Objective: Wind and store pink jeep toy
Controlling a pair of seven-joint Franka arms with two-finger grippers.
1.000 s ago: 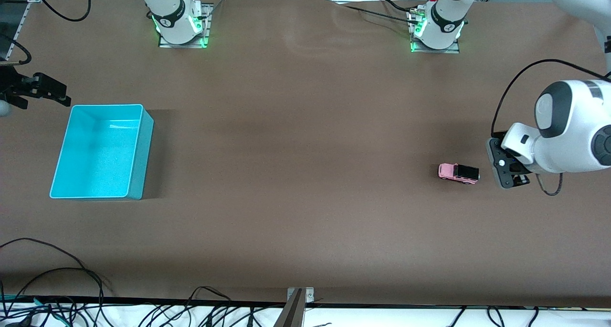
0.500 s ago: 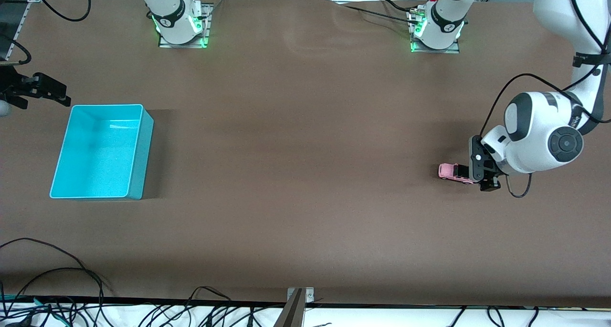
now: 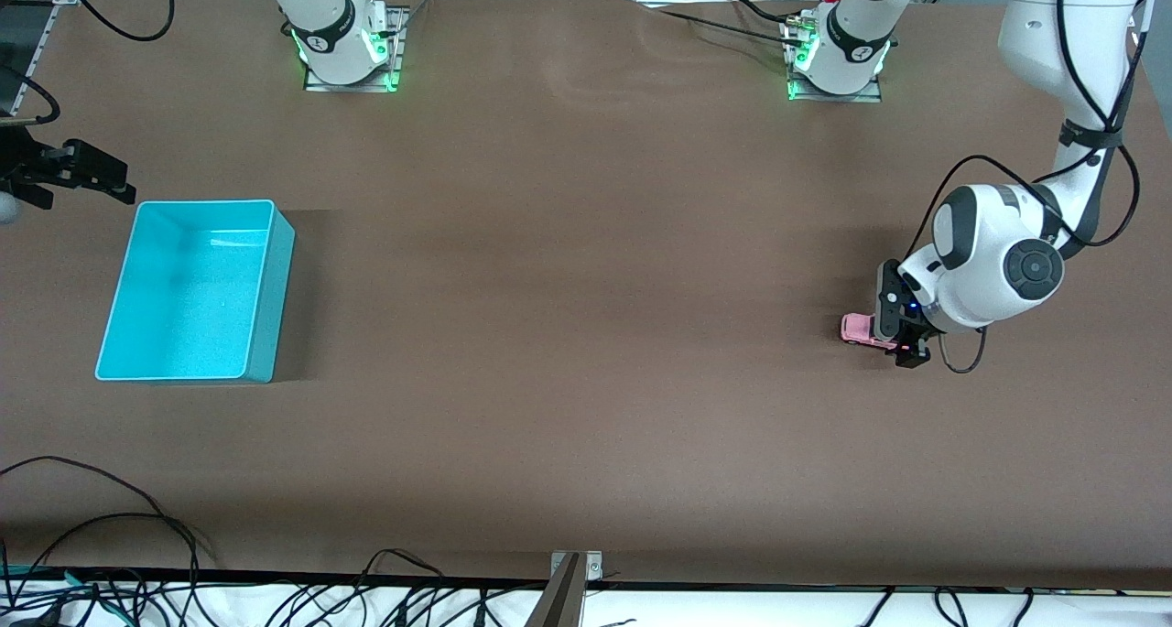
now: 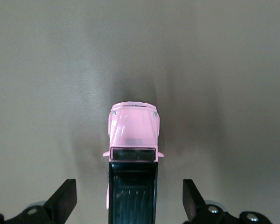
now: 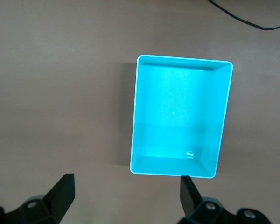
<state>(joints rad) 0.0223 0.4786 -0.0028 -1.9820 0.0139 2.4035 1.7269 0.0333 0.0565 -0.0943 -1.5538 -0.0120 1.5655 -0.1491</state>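
The pink jeep toy (image 3: 857, 327) stands on the brown table toward the left arm's end. My left gripper (image 3: 901, 336) is down over its black rear and hides that part in the front view. In the left wrist view the jeep (image 4: 133, 133) points away from the gripper (image 4: 129, 201). The gripper is open, with one finger on each side of the black roof, both clear of it. My right gripper (image 3: 112, 180) waits open and empty, up in the air beside the cyan bin (image 3: 275, 284). It also shows in the right wrist view (image 5: 126, 198).
The cyan bin (image 5: 177, 116) is empty and stands toward the right arm's end of the table. Loose black cables lie along the table edge nearest the front camera (image 3: 110, 535). A metal bracket (image 3: 575, 567) sits at that edge.
My left arm has swung in toward the jeep; its open gripper went from beside the jeep's rear to over it. The jeep, the bin and the right arm have not moved.
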